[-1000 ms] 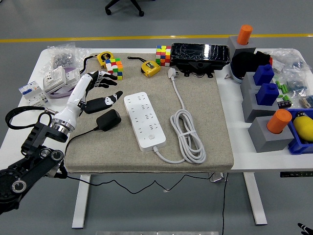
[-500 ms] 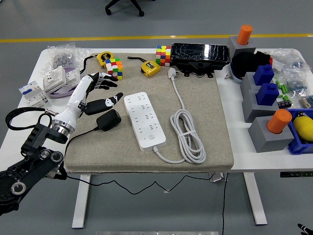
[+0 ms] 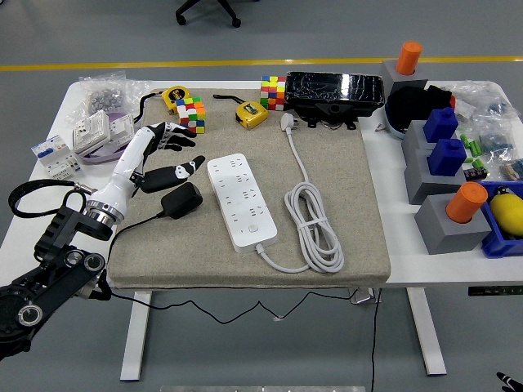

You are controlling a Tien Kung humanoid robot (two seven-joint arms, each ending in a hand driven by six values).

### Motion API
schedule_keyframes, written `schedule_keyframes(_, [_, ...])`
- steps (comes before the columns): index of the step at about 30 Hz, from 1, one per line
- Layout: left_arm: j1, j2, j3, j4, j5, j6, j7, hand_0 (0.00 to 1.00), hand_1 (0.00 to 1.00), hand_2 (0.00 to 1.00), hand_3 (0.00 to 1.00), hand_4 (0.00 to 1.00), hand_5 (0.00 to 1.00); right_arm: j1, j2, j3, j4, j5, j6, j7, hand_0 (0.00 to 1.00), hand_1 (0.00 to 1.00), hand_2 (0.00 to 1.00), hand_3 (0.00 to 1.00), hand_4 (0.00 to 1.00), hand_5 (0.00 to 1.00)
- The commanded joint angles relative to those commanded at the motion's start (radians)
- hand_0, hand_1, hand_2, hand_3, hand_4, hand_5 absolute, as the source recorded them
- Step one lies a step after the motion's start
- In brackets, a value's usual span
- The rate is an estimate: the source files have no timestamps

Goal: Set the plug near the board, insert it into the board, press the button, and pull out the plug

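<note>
Left robot hand [image 3: 167, 155] fingers spread, empty, hovering just far-left of plug [image 3: 181, 201]; barely shifted vs 1 s ago. Plug on mat, just left of board [image 3: 240, 201], not inserted. Right arm out of view.

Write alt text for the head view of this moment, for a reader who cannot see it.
The robot's left hand, fingers spread and holding nothing, hovers just beyond a black plug adapter lying on a beige mat, left of a white power strip. The strip's own white cable lies coiled to its right; no right hand is visible.
</note>
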Motion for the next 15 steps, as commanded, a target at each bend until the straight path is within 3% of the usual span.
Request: schedule_keyframes(15, [0.003, 0.002, -0.003, -0.006, 0.002, -0.005, 0.008, 0.597, 0.637, 0.568, 0.588, 0.787, 0.179, 0.002, 0.000, 0.001, 0.001, -0.001, 0.001, 0.000, 0.573, 0.632, 0.616, 0.542, 0.887, 0.417])
